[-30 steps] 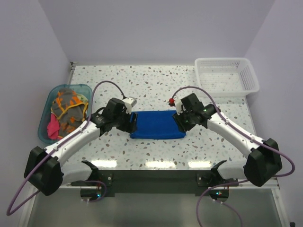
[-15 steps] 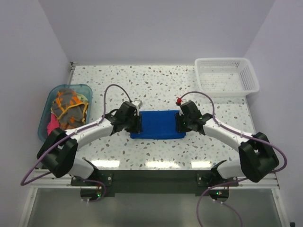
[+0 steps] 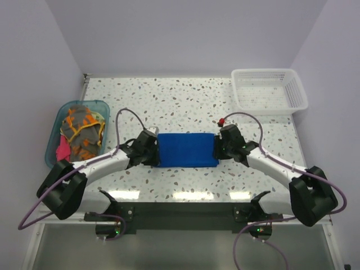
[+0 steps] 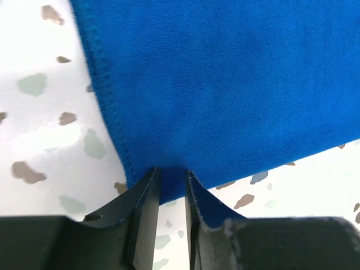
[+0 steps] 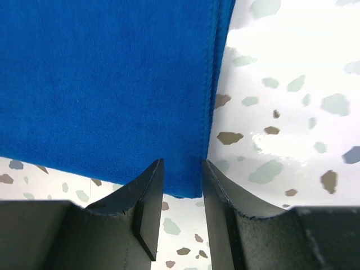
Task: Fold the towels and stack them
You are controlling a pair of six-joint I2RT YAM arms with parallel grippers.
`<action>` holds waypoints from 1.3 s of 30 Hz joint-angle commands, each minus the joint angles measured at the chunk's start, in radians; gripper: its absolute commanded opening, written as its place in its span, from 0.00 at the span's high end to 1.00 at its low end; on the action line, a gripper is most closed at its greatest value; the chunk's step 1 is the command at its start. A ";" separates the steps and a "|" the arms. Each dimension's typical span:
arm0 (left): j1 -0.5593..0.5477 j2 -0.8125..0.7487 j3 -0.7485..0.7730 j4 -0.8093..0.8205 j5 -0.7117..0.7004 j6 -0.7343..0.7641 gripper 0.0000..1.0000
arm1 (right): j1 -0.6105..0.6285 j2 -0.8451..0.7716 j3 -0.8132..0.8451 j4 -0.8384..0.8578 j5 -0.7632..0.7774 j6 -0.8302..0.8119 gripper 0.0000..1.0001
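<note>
Blue towel [image 3: 187, 149] lies flat on the tabletop [image 3: 185, 95]. Left hand [image 4: 171, 175] is slightly open over its left end; right hand [image 5: 181, 166] is partly open over the right end, ready to fold.

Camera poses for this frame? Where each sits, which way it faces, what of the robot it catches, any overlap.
Top external: fixed high behind the arm bases, looking down and forward over the table; shows both arms, with the left hand and right hand at either end of the blue towel.
Left wrist: on the left arm, low, looking along its own fingers at the towel corner they are over.
Right wrist: same on the right arm; its fingers are parted over the opposite corner.
Shared: all three see the blue towel and the table.
</note>
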 commanded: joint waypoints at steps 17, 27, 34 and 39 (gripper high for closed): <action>-0.001 0.071 0.108 -0.022 -0.111 -0.014 0.67 | -0.177 0.378 0.324 0.190 -0.134 -0.073 0.87; 0.022 0.154 0.083 -0.067 -0.217 0.000 0.73 | -0.228 0.377 0.245 0.200 -0.082 -0.101 0.91; 0.071 0.153 0.239 -0.169 -0.321 0.118 0.52 | -0.229 0.158 0.276 0.010 0.021 -0.144 0.61; 0.056 0.142 0.364 -0.231 -0.344 0.228 0.21 | -0.249 0.035 0.270 -0.161 0.051 -0.102 0.33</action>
